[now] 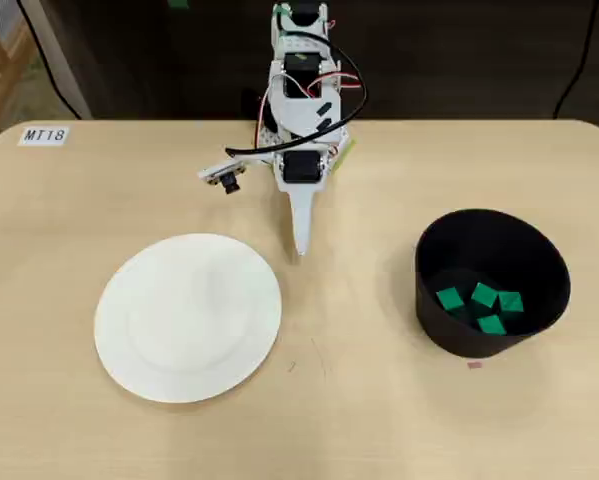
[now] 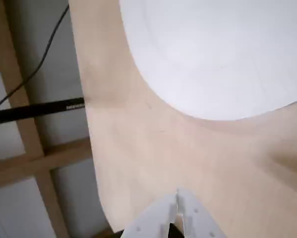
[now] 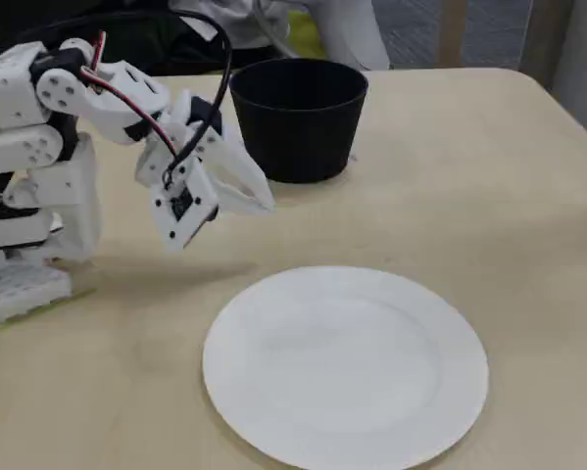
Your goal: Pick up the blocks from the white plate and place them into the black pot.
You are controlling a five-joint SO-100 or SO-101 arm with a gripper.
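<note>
In the fixed view, the white plate (image 3: 345,365) fills the lower centre of the frame, nearest the camera, lying flat on the pale wooden tabletop (image 3: 489,196) with nothing on it. Behind it, at centre left, the gripper (image 3: 264,203) hangs above the tabletop with its two white fingers closed together, holding nothing; the white arm (image 3: 38,137) folds back toward the left edge. Farthest back, at upper centre, stands the black pot (image 3: 299,117), well apart from the plate.

The overhead view shows the plate (image 1: 188,318) at lower left and the pot (image 1: 491,282) at right centre. Inside the pot, on its floor, lie the four green blocks (image 1: 479,305), clustered close together. The gripper (image 1: 301,248) points down the frame from the arm at top centre, its tip just beside the plate's upper right rim and clear of the pot. A small white label (image 1: 45,135) sits at the upper left corner of the tabletop.

In the wrist view, the closed fingertips (image 2: 178,198) show at bottom centre, with the plate (image 2: 222,54) filling the upper right.
</note>
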